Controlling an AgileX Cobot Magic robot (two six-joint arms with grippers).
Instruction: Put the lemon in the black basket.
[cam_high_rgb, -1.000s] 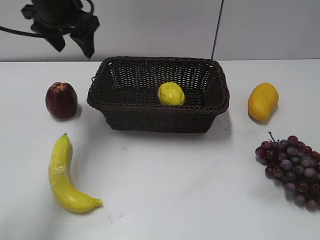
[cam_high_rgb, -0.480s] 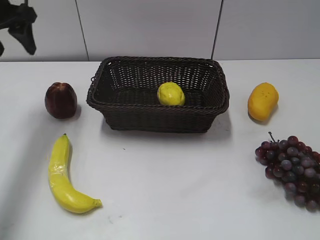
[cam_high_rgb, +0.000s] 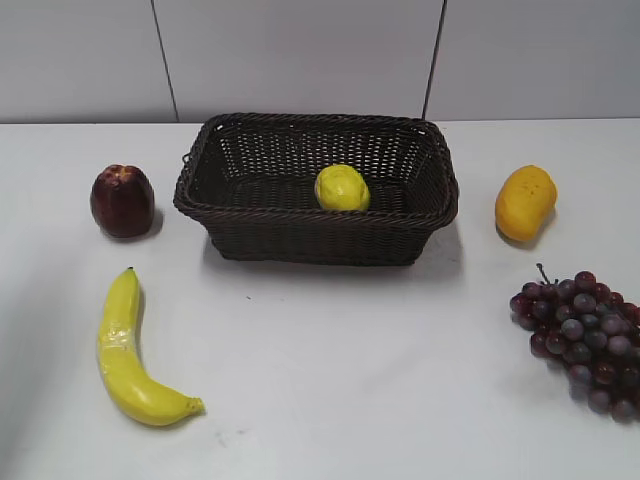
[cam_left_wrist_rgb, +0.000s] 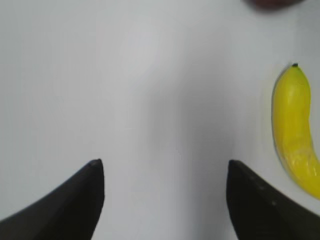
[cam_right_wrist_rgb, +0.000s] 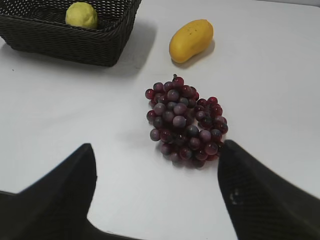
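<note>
The lemon (cam_high_rgb: 342, 188) lies inside the black basket (cam_high_rgb: 230, 238) at the back middle of the table, near the basket's front wall. In the right wrist view the lemon (cam_right_wrist_rgb: 81, 15) sits in the basket (cam_right_wrist_rgb: 70, 45) at the top left. Neither gripper shows in the exterior view. My left gripper (cam_left_wrist_rgb: 164, 167) is open and empty over bare white table, left of the banana (cam_left_wrist_rgb: 295, 130). My right gripper (cam_right_wrist_rgb: 156, 150) is open and empty, just in front of the grapes (cam_right_wrist_rgb: 185, 120).
A dark red apple (cam_high_rgb: 122, 201) stands left of the basket and a banana (cam_high_rgb: 130, 350) lies at the front left. A mango (cam_high_rgb: 525, 202) lies right of the basket, and it also shows in the right wrist view (cam_right_wrist_rgb: 191, 40). Grapes (cam_high_rgb: 585, 335) lie at the front right.
The left arm, seen at the top left of the exterior view, has drawn away to the left and left that view. The lemon stays still in the basket.
</note>
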